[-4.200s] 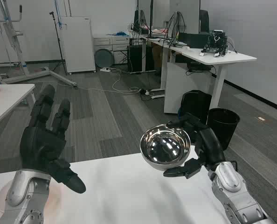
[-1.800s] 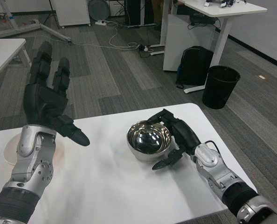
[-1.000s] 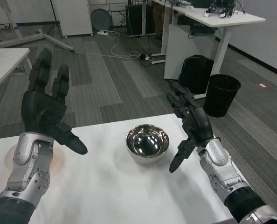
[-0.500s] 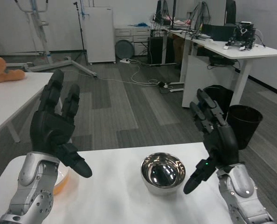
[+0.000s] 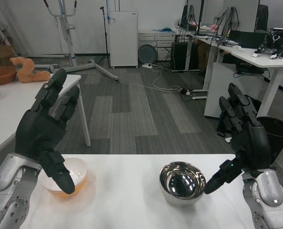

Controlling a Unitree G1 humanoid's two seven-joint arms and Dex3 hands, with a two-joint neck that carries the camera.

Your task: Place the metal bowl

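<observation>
- Right hand [image 5: 244, 140] is raised, fingers spread wide and pointing up, holding nothing; its thumb tip dips toward the bowl's rim at about 3 o'clock, and whether it touches is hard to tell from this angle.
- Bowl [image 5: 182, 183] stands upright on the table [image 5: 127, 205], mouth up, just right of the middle and near the far edge.
- From the right hand the bowl lies at roughly 8 o'clock, close by; being round, it has no long axis to line up with.
- Left hand [image 5: 44, 129] hangs open at the left, palm inward, gripping nothing, well apart from the bowl, so the right hand is the nearer.
- A small orange-tinted dish [image 5: 74, 175] sits below the left hand.
- The placing looks done.
</observation>
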